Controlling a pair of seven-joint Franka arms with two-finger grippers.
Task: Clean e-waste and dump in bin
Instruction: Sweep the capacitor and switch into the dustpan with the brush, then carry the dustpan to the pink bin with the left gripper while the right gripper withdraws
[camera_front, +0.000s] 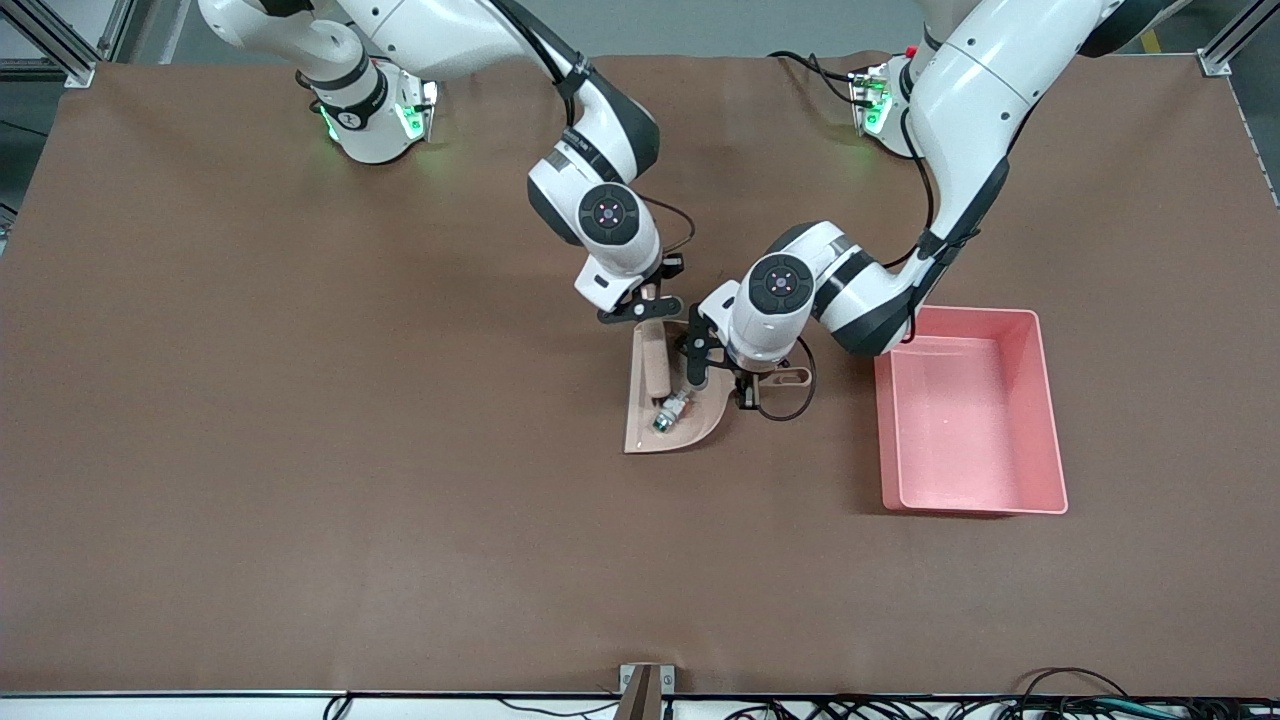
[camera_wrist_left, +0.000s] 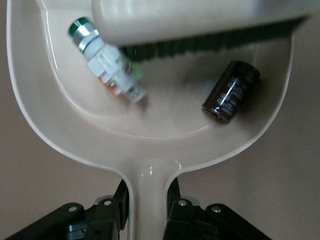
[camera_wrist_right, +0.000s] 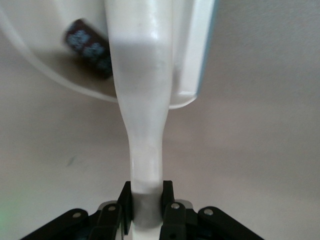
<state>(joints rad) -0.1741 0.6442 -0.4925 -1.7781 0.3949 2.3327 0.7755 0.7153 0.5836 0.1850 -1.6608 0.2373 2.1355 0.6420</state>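
Front view: at the middle of the brown desk (camera_front: 300, 450), well clear of every edge, a beige dustpan (camera_front: 650, 430) lies flat with a small brush (camera_front: 655, 365) laid across it. The white-silver part (camera_front: 672, 412) with its green tip sits inside the pan. The left gripper (camera_front: 745, 392) has its jaws clamped on the dustpan's handle, which points toward the pink bin (camera_front: 970, 415). The right gripper (camera_front: 640, 308) has its jaws clamped on the brush handle. The bin stands near the pan, toward the left arm's end of the desk, with a strip of bare desk between the two and wide open surface toward the front edge.

Left wrist view: the jaws grip the dustpan (camera_wrist_left: 60, 125) by its handle. Inside lie the white-silver part (camera_wrist_left: 107, 67) and the dark block (camera_wrist_left: 231, 91), well apart, with the dark bristles of the brush (camera_wrist_left: 200, 20) just beside both.

Right wrist view: the jaws grip the brush (camera_wrist_right: 145, 100) by its handle. The dark block (camera_wrist_right: 90, 47) rests in the dustpan (camera_wrist_right: 50, 75), near its curved rim.
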